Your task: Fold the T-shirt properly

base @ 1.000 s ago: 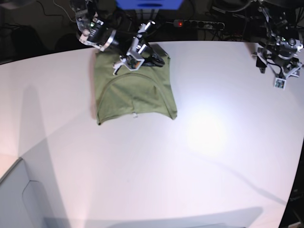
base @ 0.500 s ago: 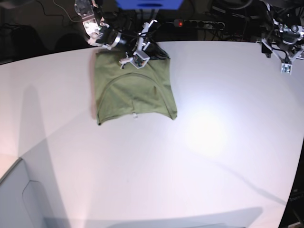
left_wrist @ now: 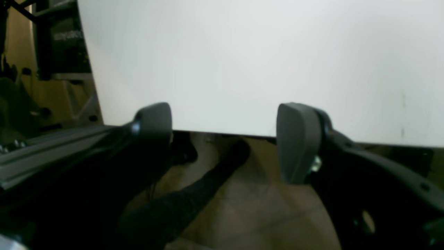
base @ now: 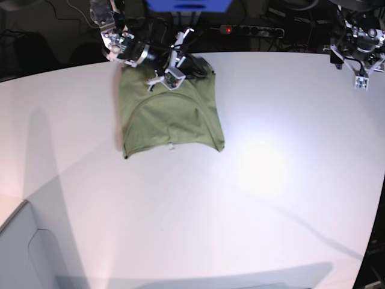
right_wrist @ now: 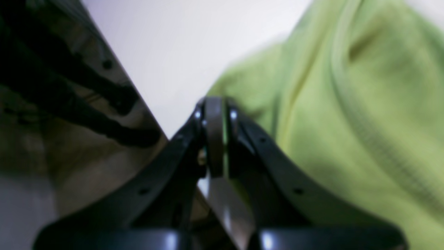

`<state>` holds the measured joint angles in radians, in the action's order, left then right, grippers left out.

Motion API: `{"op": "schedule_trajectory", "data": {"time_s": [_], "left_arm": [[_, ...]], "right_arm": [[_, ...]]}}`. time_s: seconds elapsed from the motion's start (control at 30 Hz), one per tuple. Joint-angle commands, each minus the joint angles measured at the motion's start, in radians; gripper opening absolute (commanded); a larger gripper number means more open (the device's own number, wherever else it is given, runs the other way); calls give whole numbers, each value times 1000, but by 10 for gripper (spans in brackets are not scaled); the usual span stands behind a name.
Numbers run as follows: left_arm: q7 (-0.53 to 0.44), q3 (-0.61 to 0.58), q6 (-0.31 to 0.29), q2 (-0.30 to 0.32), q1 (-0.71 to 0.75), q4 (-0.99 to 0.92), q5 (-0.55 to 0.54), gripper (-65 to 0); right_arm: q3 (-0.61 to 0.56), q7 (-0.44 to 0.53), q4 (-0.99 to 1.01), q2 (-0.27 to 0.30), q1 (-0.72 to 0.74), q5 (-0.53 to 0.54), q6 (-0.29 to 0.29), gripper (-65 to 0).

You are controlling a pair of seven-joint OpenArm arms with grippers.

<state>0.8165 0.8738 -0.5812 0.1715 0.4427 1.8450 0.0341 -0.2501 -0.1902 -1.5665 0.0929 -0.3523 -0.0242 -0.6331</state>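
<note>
The olive-green T-shirt lies folded into a rough rectangle at the table's back left, a small white tag at its near edge. In the right wrist view it fills the right side, blurred. My right gripper is over the shirt's far edge by the table's back rim. Its jaws are pressed together, and only a thin green sliver shows beside the pads. My left gripper is far off at the back right corner. Its jaws stand wide apart and empty over the table edge.
The white table reaches from the shirt to the front and right. A power strip and cables lie behind the back edge. A grey panel stands at the front left corner. The left wrist view shows the floor beyond the edge.
The left arm has drawn up and back toward the far right corner. The right gripper has shifted only slightly at the shirt's far edge. The shirt has not moved.
</note>
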Motion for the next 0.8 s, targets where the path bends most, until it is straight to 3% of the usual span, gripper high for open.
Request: {"op": "schedule_trajectory", "data": {"time_s": [0.0, 0.17, 0.43, 0.53, 0.63, 0.77], "left_arm": [[-6, 8, 3, 10, 9, 15, 2, -199], [2, 8, 3, 9, 11, 9, 2, -199], [-7, 8, 2, -56, 100, 17, 0, -203], [-7, 6, 2, -65, 144, 14, -41, -281], [-7, 6, 2, -65, 199, 12, -153, -429], [-7, 3, 3, -65, 238, 8, -241, -459]], "right_arm": [[-2, 42, 7, -12, 8, 19, -6, -649], [7, 128, 11, -14, -20, 20, -6, -649], [125, 139, -294, 29, -207, 22, -6, -649], [212, 145, -308, 24, -276, 22, -6, -649], [303, 137, -300, 23, -322, 22, -6, -649], [403, 137, -254, 21, -357, 22, -6, -649]]}}
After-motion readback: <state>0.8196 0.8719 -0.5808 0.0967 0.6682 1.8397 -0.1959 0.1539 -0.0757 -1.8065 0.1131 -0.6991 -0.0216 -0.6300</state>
